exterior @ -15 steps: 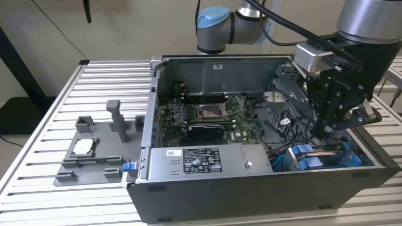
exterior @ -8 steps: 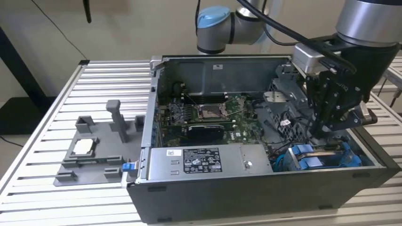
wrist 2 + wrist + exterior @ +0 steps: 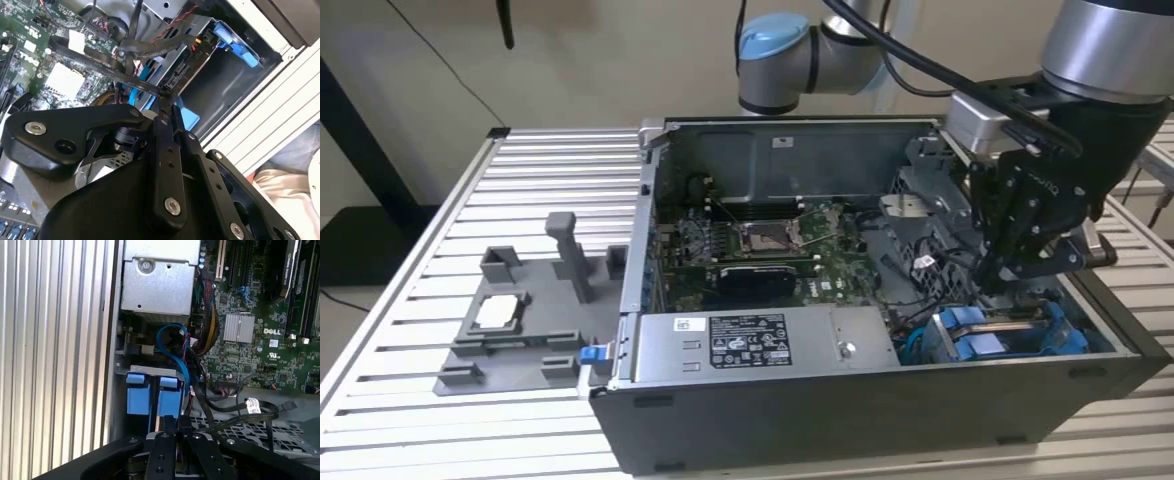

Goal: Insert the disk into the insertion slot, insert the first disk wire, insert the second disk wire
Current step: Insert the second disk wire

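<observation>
Exterior view: disk (image 3: 1001, 335) seated in insertion slot (image 3: 947, 345), blue tabs upward.

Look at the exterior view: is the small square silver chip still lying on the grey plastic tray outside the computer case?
Yes: the chip lies on the grey tray at the exterior view's left, outside the case.

This is a robotics lab or test bench. An open desktop computer case (image 3: 854, 330) lies on a ribbed aluminium-profile table (image 3: 547, 180), with a grey plastic fixture tray (image 3: 520, 320) near the table's edge at the exterior view's left. An industrial robot arm (image 3: 787, 55) reaches over the case.
</observation>
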